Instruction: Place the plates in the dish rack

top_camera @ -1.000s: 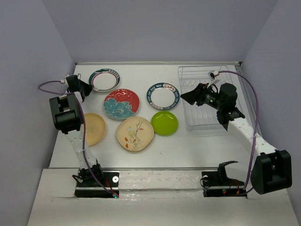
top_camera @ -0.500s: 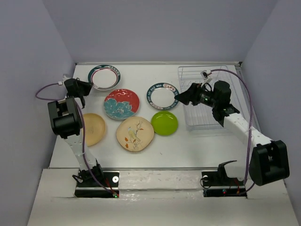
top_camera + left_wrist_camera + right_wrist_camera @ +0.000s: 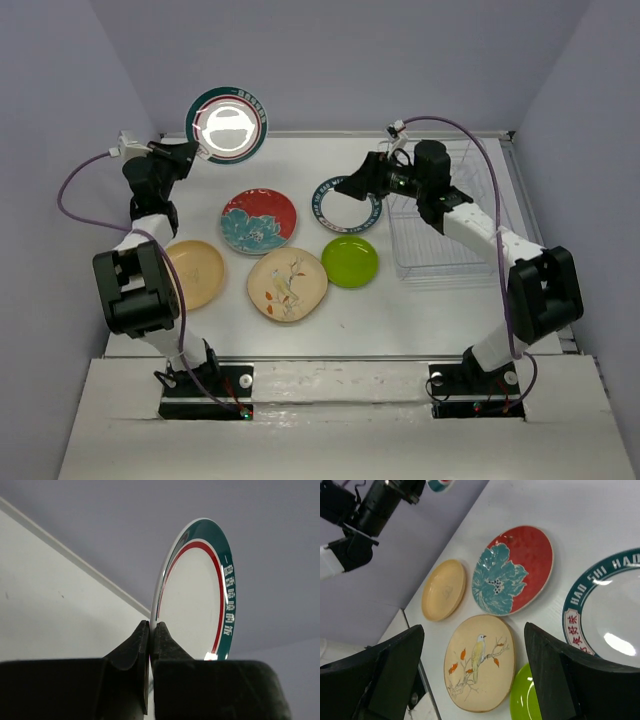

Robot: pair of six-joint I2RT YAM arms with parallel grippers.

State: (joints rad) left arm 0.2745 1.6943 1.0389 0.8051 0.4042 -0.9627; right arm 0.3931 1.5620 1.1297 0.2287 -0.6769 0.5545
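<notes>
The left fingers [image 3: 134, 647] are clamped on the edge of a round white plate with a teal-and-red rim [image 3: 200, 600], held roughly flat high over the table's [image 3: 420, 310] far left. The right fingers [image 3: 395, 675] stand apart above a second teal-rimmed white plate [image 3: 607, 615]. The next move is probably to pass the held plate to the right hand.

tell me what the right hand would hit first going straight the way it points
Probably the left arm or the left wall, as the right hand points nearly level; depth is unclear.
</notes>
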